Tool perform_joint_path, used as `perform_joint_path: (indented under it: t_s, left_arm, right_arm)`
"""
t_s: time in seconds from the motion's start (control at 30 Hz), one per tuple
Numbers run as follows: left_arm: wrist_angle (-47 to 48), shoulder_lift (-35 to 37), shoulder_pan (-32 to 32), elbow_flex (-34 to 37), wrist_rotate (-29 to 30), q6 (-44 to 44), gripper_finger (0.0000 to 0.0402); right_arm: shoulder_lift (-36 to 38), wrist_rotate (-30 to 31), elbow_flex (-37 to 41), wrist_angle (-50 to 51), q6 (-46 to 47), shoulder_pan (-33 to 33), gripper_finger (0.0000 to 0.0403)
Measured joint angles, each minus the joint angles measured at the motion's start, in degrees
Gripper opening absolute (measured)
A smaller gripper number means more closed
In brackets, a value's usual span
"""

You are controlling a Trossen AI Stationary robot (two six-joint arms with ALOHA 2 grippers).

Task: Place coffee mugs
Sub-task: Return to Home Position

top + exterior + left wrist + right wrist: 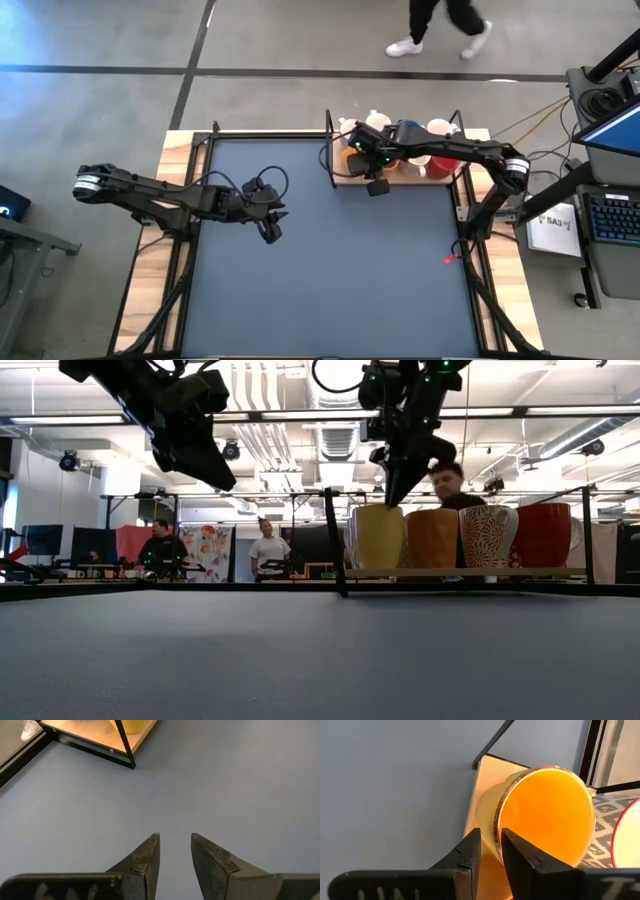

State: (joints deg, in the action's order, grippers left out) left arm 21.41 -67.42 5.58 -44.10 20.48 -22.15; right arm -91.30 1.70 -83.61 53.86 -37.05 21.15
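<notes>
Right pincer point(491, 834), fingers narrowly apart at the yellow mug's point(545, 815) rim on the shelf point(487, 770): best lifted straight up before swinging home; left pincer point(175, 837), slightly apart and empty, hangs over the worktop point(225, 780).

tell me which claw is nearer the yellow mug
Right. The right claw sits just above the rim of the yellow mug at the end of the shelf; the left claw hangs over the mat, well away.
</notes>
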Motion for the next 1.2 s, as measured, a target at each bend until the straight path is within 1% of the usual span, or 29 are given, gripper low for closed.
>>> perform_joint_path:
  t_s: [0.2, 0.3, 0.53, 0.67, 0.8, 0.87, 0.93, 1.0, 1.2]
  left_arm:
    - [-0.02, 0.0, 0.0, 0.0, -0.01, 0.0, 0.0093]
    - [-0.12, 0.0, 0.0, 0.0, -0.01, 0.0, 0.0093]
    - [-0.46, 1.03, 0.0, 0.0, -0.03, 0.47, 0.0093]
    - [-0.38, 2.56, 0.01, 0.0, -0.04, 2.57, 0.0093]
    - [0.58, 4.92, 0.13, 0.2, -0.05, 4.75, 0.0093]
    - [0.58, 6.65, 0.13, 0.99, -0.08, 5.2, 0.0093]
    - [0.0, 8.7, 0.13, 2.61, -0.03, 5.22, 0.0093]
    - [-2.66, 11.19, 0.13, 5.76, 0.0, 5.09, 0.0093]
    - [-18.97, 18.9, 0.11, 18.15, -0.03, 6.32, 0.0093]
  right_arm:
    - [1.85, -0.93, 0.0, -0.04, 2.77, -0.14, 0.0063]
    - [3.05, -3.5, 0.0, -0.02, 3.48, -0.14, 0.0061]
    - [6.21, -5.78, 0.02, 0.07, 6.39, -0.27, 0.0069]
    - [8.19, -11.35, 0.04, 1.21, 8.86, -0.26, 0.0073]
    - [10.96, -19.13, 0.84, 2.85, 11.11, -0.27, 0.0075]
    - [12.72, -20.25, 2.24, 2.54, 11.96, -0.41, 0.0073]
    - [14.78, -20.11, 4.72, 1.03, 13.05, -0.51, 0.007]
    - [17.23, -20.07, 8.23, -1.33, 14.07, -0.51, 0.0069]
    - [24.71, -19.92, 19.89, -11.68, 19.64, -0.96, 0.0068]
